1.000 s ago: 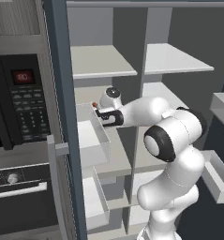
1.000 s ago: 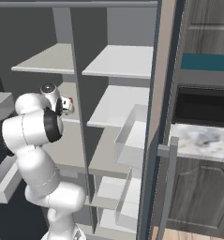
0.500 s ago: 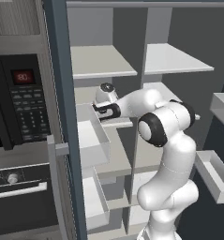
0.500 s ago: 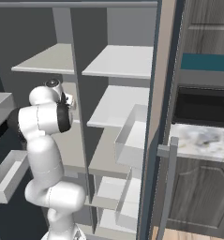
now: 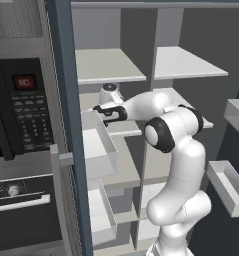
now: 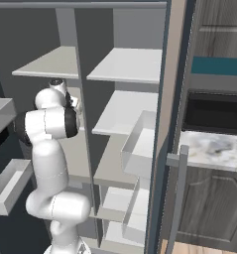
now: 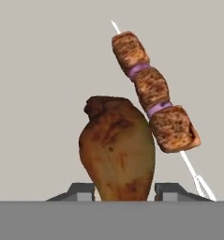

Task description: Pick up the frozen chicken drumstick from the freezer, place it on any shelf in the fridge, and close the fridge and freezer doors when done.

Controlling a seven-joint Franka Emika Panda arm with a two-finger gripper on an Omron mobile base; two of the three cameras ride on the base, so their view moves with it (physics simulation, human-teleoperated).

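Reddish-brown frozen chicken drumstick [image 7: 117, 150] sits between my open end effector [image 7: 124, 192] fingers, unclamped; closing crooked could nudge the touching kebab skewer [image 7: 153, 93].

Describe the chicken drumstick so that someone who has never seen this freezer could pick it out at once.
In the hand view, look at the pale grey freezer shelf in front of the gripper. The frozen chicken drumstick is the plump reddish-brown teardrop lump between the two dark fingertips. Its neighbour at its right is a skewer of three brown cubes with purple slices on a thin white stick; the drumstick is one solid piece.
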